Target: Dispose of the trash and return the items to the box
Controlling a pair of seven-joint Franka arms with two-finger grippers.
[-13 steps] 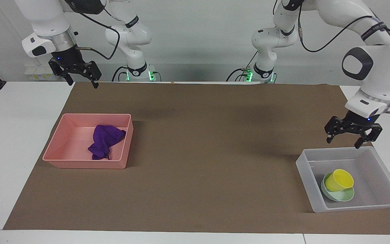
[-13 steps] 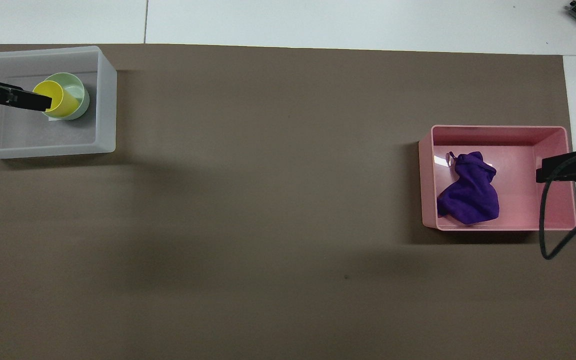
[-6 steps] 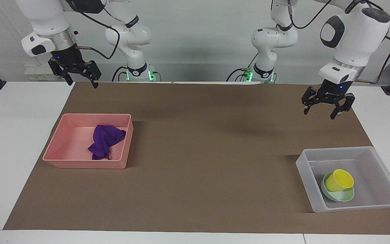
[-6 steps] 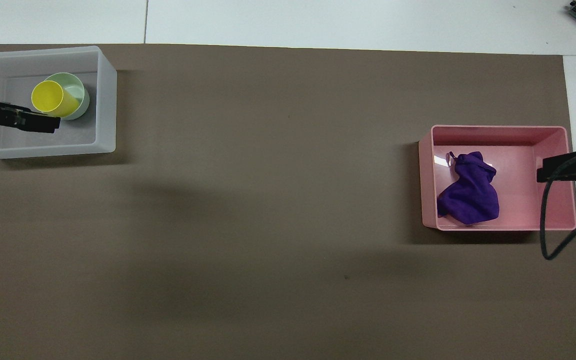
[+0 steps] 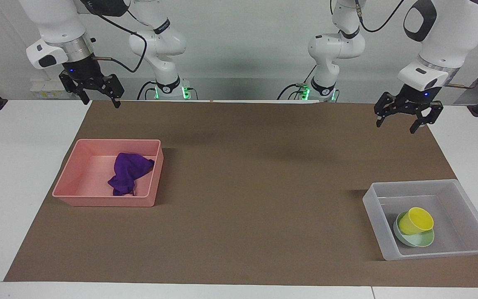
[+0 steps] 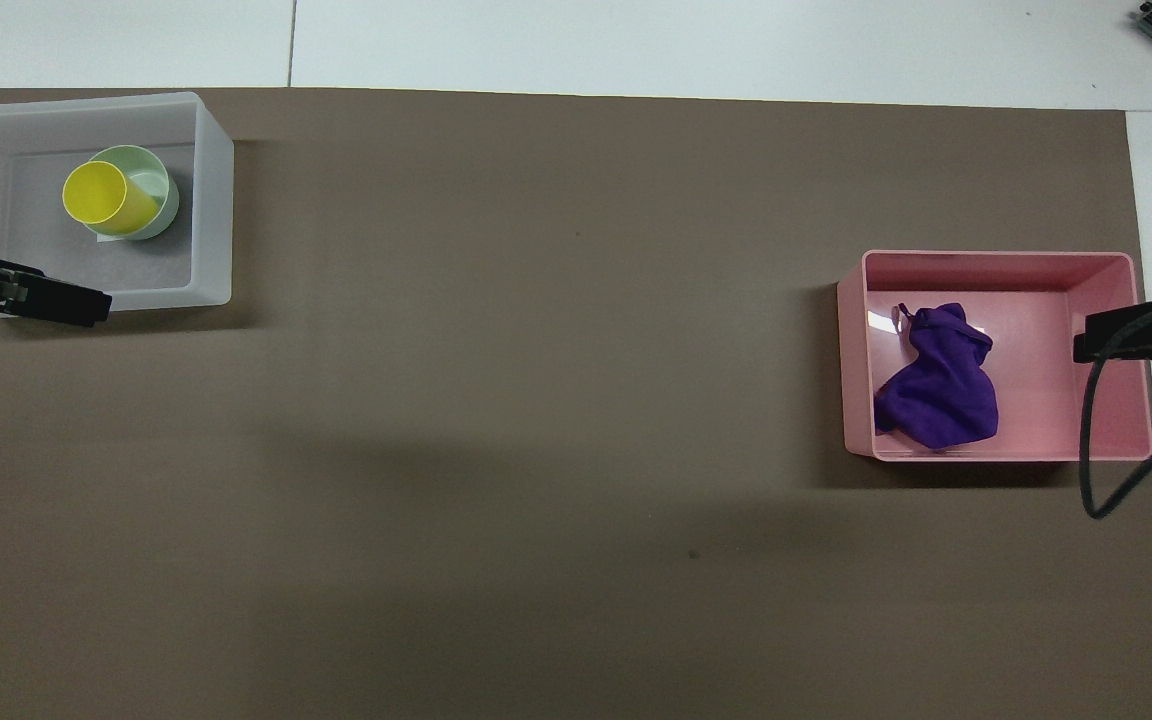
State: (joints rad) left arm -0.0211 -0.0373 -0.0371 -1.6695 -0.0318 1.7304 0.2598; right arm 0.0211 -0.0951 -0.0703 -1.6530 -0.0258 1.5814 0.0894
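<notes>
The purple drawstring pouch lies crumpled in the pink tray [image 5: 102,202]; it also shows in the overhead view [image 6: 936,385], in the tray [image 6: 996,258]. The yellow cup [image 5: 416,220] leans tilted in the mint-green bowl [image 5: 423,240], inside the clear box [image 5: 376,224]. Cup [image 6: 101,195], bowl [image 6: 158,185] and box [image 6: 216,200] also show from overhead. My left gripper [image 5: 407,120] is open and empty, raised over the brown mat at the left arm's end. My right gripper [image 5: 100,99] is open and empty, waiting raised over the mat's edge at the right arm's end.
A brown mat [image 5: 243,187] covers most of the white table [image 5: 15,166]. The pink tray stands toward the right arm's end, the clear box toward the left arm's end. A black cable [image 6: 1096,450] hangs from the right arm beside the pink tray.
My left gripper has risen from just above the clear box and drawn back toward the robots, open and empty. The right arm, the cup, bowl and pouch have not moved.
</notes>
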